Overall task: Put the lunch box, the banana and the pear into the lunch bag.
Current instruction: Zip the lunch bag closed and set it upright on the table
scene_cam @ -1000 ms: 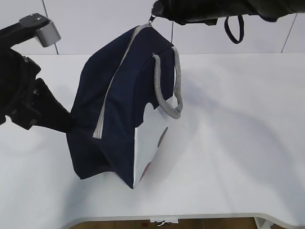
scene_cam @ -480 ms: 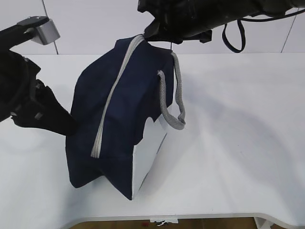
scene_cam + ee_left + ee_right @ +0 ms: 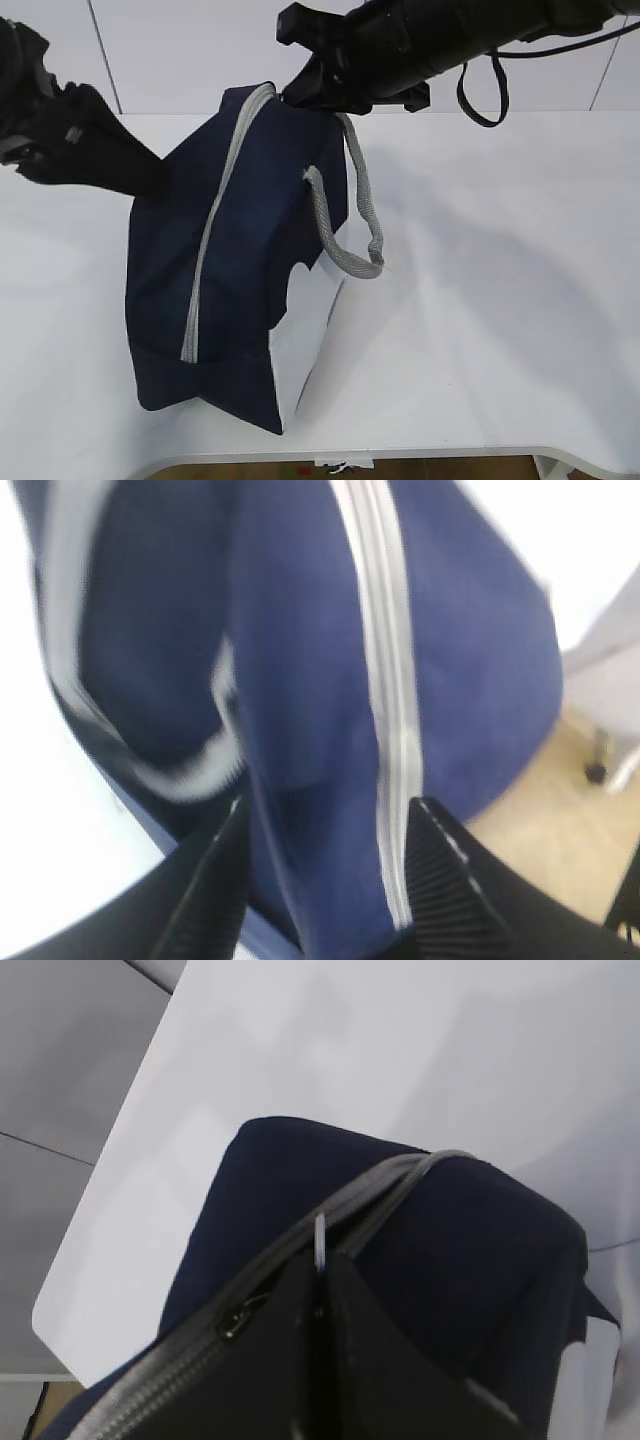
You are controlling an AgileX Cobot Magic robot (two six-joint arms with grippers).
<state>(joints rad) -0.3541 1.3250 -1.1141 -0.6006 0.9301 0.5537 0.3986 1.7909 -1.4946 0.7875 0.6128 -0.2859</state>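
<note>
The navy lunch bag [image 3: 240,270] stands tilted on the white table [image 3: 520,300], its grey zipper [image 3: 210,240] running closed along the top. My right gripper [image 3: 300,95] sits at the bag's upper end, shut on the zipper's ring pull [image 3: 320,1235]. My left gripper [image 3: 330,825] is at the bag's left end, and its jaws stand apart around a fold of the bag's fabric [image 3: 300,680]. A grey handle [image 3: 350,225] hangs down the right side. The lunch box, the banana and the pear are out of view.
The table's front edge [image 3: 400,455] runs close below the bag. A black cable loop [image 3: 485,85] hangs from the right arm. White wall panels stand behind the table.
The left gripper's jaws have come apart and that arm has risen. The right gripper has moved left and down with the ring pull. The bag has sagged lower and leftward.
</note>
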